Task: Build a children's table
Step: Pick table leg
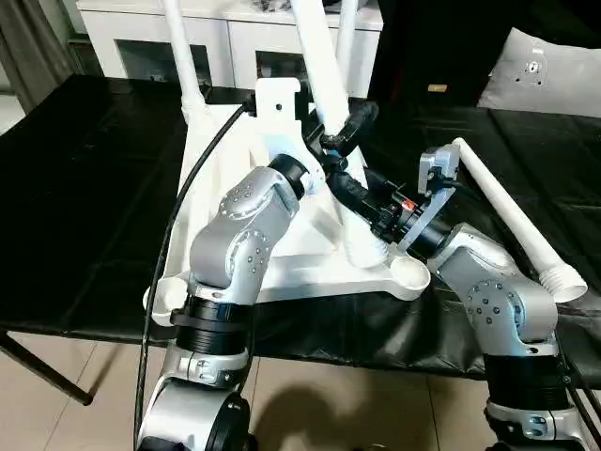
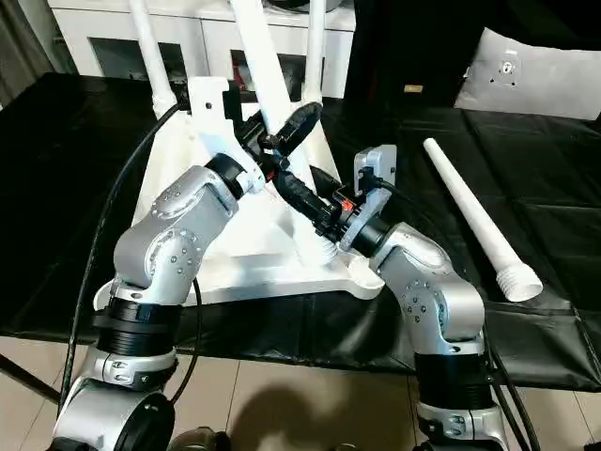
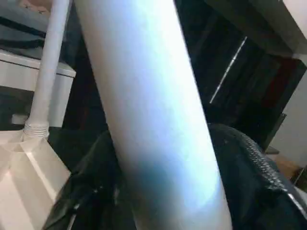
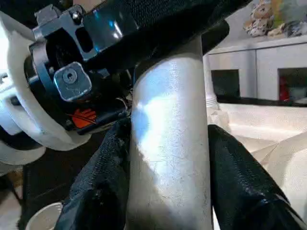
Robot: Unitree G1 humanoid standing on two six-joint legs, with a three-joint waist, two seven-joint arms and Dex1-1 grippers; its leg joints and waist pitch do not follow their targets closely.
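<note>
Table top lies upside down on black table, sockets up for legs. Left gripper is closing fingers round leaning leg; right gripper grips same leg lower, likely steadying for screwing. Spare leg waits right.

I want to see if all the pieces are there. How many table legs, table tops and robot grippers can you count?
legs: 4
table top: 1
grippers: 2
Total: 7
</note>
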